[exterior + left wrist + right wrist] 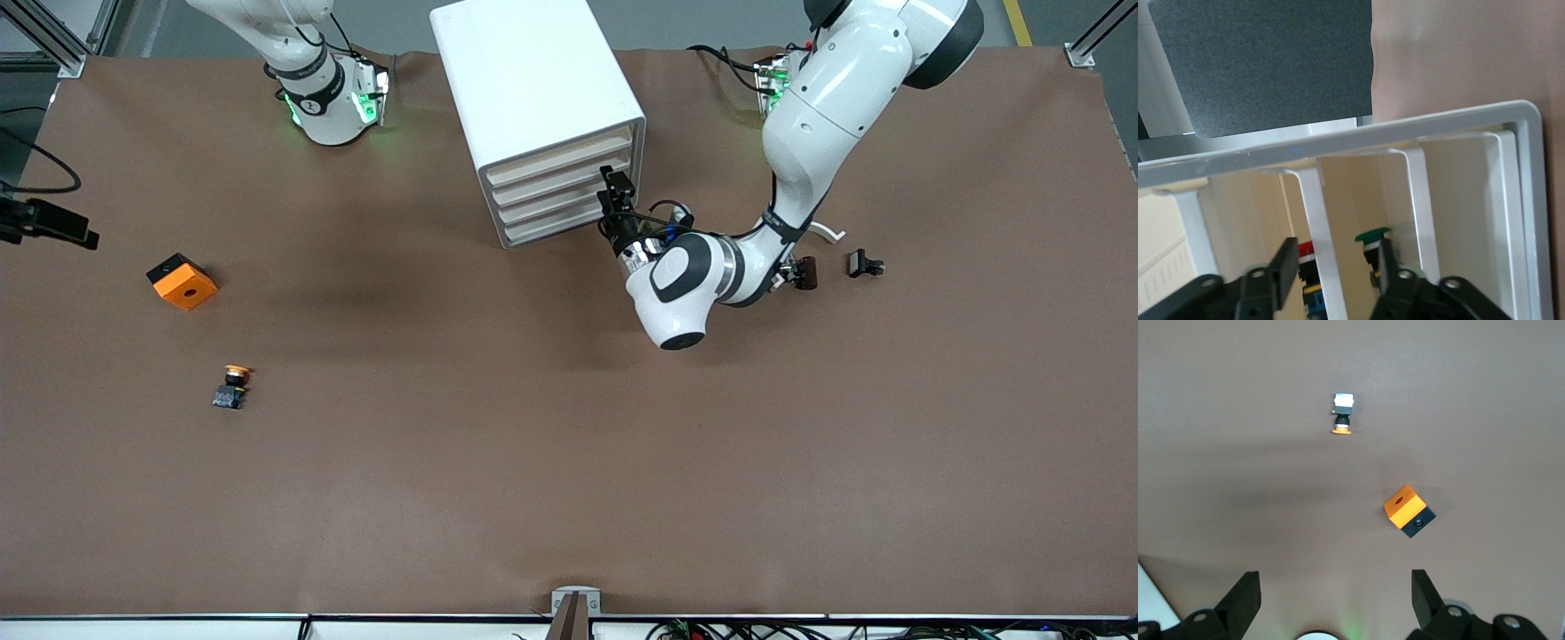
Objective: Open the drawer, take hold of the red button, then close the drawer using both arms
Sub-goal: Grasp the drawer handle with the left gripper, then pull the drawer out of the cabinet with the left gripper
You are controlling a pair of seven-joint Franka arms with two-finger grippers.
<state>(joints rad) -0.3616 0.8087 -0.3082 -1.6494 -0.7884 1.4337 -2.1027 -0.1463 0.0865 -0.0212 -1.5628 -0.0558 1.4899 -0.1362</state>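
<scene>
Left gripper: at the cabinet drawer fronts, jaws parted, holding nothing.
Right gripper: moving, jaws wide, empty.
Button: red cap visible inside cabinet.
Writing: none legible.

A white cabinet with cream drawer fronts is seen on a plain brown surface, alongside an orange-and-black cube and an orange-capped button.
</scene>
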